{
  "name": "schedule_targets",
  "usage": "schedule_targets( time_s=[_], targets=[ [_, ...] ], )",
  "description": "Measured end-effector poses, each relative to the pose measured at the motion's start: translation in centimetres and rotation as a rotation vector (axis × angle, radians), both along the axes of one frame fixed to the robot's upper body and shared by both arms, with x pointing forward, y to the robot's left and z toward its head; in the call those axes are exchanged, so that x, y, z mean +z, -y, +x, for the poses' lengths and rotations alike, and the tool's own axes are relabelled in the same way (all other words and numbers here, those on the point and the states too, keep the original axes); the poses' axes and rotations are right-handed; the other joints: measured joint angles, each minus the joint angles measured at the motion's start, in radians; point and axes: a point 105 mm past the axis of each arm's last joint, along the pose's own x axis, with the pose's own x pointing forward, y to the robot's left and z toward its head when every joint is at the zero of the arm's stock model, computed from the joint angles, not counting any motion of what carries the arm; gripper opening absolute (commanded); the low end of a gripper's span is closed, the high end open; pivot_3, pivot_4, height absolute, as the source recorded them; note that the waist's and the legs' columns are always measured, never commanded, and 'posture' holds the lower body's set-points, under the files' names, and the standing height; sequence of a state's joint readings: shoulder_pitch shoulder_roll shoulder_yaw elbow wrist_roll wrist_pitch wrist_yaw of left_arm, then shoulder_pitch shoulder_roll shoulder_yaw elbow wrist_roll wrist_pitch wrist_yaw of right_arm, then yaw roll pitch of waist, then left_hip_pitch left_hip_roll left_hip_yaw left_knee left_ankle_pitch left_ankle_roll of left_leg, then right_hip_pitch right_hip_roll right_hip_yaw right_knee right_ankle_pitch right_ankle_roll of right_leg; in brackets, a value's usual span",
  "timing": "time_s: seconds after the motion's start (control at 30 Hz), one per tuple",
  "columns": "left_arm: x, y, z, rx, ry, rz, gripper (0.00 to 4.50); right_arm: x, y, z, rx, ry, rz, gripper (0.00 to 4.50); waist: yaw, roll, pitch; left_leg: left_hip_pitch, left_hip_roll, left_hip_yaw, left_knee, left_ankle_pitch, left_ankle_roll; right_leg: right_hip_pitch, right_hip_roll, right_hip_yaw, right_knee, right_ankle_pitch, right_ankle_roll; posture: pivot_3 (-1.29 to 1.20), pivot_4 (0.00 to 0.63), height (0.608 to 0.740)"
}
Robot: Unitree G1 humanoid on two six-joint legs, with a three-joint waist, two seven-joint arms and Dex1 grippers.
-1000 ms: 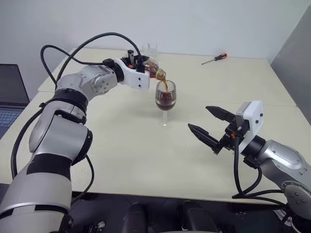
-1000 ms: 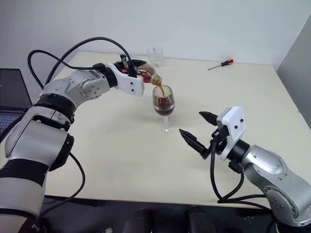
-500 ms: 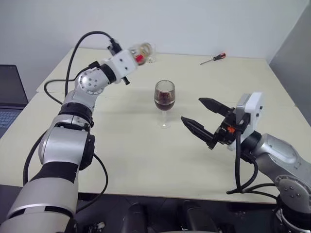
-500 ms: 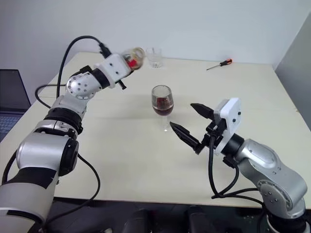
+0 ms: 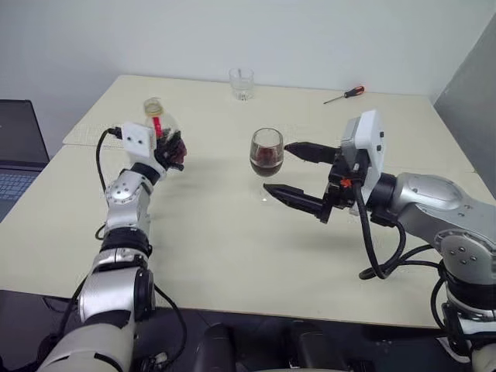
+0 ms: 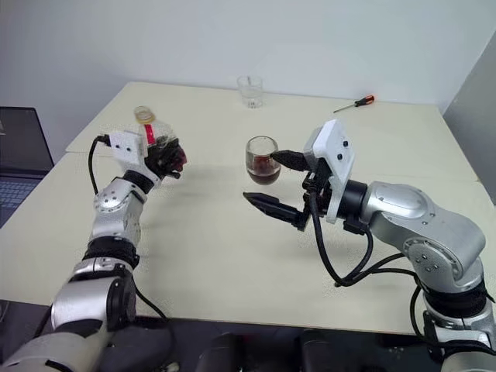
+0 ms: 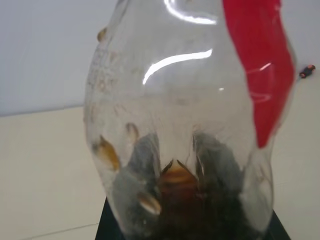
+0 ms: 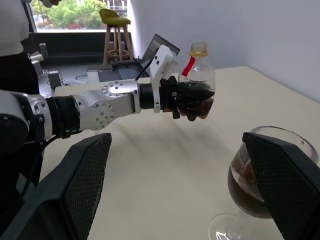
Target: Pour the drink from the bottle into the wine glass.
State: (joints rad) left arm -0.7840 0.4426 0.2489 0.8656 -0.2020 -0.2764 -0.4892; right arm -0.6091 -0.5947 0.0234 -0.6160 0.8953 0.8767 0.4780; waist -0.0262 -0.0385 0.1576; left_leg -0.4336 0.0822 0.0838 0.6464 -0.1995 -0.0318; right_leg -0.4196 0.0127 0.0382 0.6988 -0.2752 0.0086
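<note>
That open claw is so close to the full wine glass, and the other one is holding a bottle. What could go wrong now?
The right gripper is open just beside the wine glass, which stands on a thin stem; a small bump could tip it and spill the drink. The left gripper holds the bottle low on its body, above the table; set down crooked, it might topple.
</note>
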Motion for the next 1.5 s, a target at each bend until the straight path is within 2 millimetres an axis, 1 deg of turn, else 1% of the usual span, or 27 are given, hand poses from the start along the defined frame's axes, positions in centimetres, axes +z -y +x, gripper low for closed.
schedule_targets(
  time_s=[0.1,0.17,0.3,0.37,0.6,0.67,0.7,0.77,0.97,1.0,1.17,1.27,1.33,1.43,1.5],
  targets=[
    [-0.4,-0.2,-0.4,0.03,-0.004,-0.06,0.85,-0.1,-0.1,0.1,0.014,-0.006,0.001,4.5,-0.001,0.0,0.0,0.0,0.0,0.0,0.0,0.0,0.0,0.0,0.0,0.0,0.0,0.0,0.0,0.0,0.15,0.74],
    [-1.2,-0.6,-0.7,0.059,-0.024,-0.096,0.85,-0.1,-0.2,0.0,0.024,-0.009,-0.004,4.5,-0.001,0.0,0.0,0.0,0.0,0.0,0.0,0.0,0.0,0.0,0.0,0.0,0.0,0.0,0.0,0.0,0.15,0.74],
    [-4.4,-0.9,-1.3,0.11,-0.104,-0.145,0.85,-0.3,-0.1,0.0,0.038,-0.015,-0.019,4.5,-0.002,0.0,0.0,0.001,0.0,0.0,0.0,0.0,0.0,0.0,0.0,0.0,0.0,0.0,0.0,0.0,0.15,0.74],
    [-5.4,-0.7,-1.5,0.119,-0.126,-0.162,0.85,-0.4,0.1,0.1,0.036,-0.02,-0.025,4.5,-0.002,0.0,0.0,0.0,0.0,0.0,0.0,0.0,0.0,0.0,0.0,0.0,0.0,0.0,0.0,0.0,0.15,0.74],
    [-5.8,0.1,-1.4,0.128,-0.129,-0.182,0.85,-0.5,0.1,0.1,0.034,-0.028,-0.028,4.5,-0.003,0.0,0.0,0.001,0.0,0.0,-0.001,0.0,0.0,0.0,0.0,0.0,0.0,0.0,0.0,0.0,0.15,0.74],
    [-6.0,0.1,-1.4,0.133,-0.132,-0.188,1.56,-0.2,0.2,0.3,0.023,-0.022,-0.018,4.5,-0.003,0.0,0.0,0.001,0.0,0.0,-0.001,0.0,0.0,0.0,0.0,0.0,0.0,0.0,0.0,0.0,0.15,0.74],
    [-6.0,0.1,-1.5,0.136,-0.132,-0.19,1.78,0.0,0.2,0.4,0.021,-0.015,-0.017,4.5,-0.003,0.0,0.0,0.001,0.0,0.0,-0.001,0.0,0.0,0.0,0.0,0.0,0.0,0.0,0.0,0.0,0.15,0.74],
    [-5.9,0.1,-1.5,0.136,-0.126,-0.189,2.44,0.3,0.2,0.5,0.02,-0.008,-0.011,4.5,-0.003,0.0,0.0,0.001,0.0,0.0,-0.001,0.0,0.0,0.0,0.0,0.0,0.0,0.0,0.0,0.0,0.15,0.74],
    [-6.5,-0.1,-2.0,0.143,-0.133,-0.184,4.35,0.4,0.1,1.0,0.009,-0.02,0.016,4.5,-0.003,0.0,0.0,0.001,0.0,0.0,-0.001,0.0,0.0,0.0,0.0,0.0,0.0,0.0,0.0,0.0,0.15,0.74],
    [-6.4,-0.1,-2.0,0.142,-0.132,-0.183,4.43,0.4,0.1,1.0,0.006,-0.021,0.021,4.5,-0.003,0.0,0.0,0.001,0.0,0.0,-0.001,0.0,0.0,0.0,0.0,0.0,0.0,0.0,0.0,0.0,0.15,0.74],
    [-6.2,-0.2,-2.6,0.136,-0.134,-0.168,4.43,0.5,0.2,1.1,-0.001,-0.022,0.025,4.5,-0.004,0.0,0.0,0.001,0.0,0.0,-0.001,0.0,0.0,0.0,0.0,0.001,0.0,0.0,0.0,0.0,0.15,0.74],
    [-6.1,-0.3,-3.5,0.106,-0.144,-0.137,4.43,0.4,0.3,1.2,-0.016,-0.035,0.022,4.5,-0.005,0.0,0.0,0.001,0.001,0.0,-0.001,0.0,0.0,0.0,0.0,0.001,0.0,0.0,0.0,0.0,0.15,0.74],
    [-5.7,-0.1,-4.5,0.074,-0.148,-0.116,4.43,0.4,0.8,1.4,-0.034,-0.049,0.023,4.5,-0.004,0.0,0.0,0.001,0.001,0.0,-0.001,0.0,0.0,0.0,0.0,0.001,0.0,0.0,0.0,0.0,0.15,0.74],
    [-4.9,-0.2,-5.4,0.063,-0.149,-0.105,4.43,0.6,1.2,1.4,-0.047,-0.053,0.022,4.5,-0.004,0.0,0.0,0.001,0.001,0.0,-0.001,0.0,0.0,0.0,0.0,0.001,-0.001,0.0,0.0,0.0,0.15,0.74],
    [-4.8,-0.4,-6.1,0.066,-0.163,-0.091,4.43,0.5,1.6,1.5,-0.064,-0.052,0.007,4.5,-0.004,0.0,0.0,0.001,0.001,0.0,-0.002,0.0,0.0,0.0,0.0,0.002,-0.001,0.0,0.0,0.0,0.15,0.74]
  ],
)
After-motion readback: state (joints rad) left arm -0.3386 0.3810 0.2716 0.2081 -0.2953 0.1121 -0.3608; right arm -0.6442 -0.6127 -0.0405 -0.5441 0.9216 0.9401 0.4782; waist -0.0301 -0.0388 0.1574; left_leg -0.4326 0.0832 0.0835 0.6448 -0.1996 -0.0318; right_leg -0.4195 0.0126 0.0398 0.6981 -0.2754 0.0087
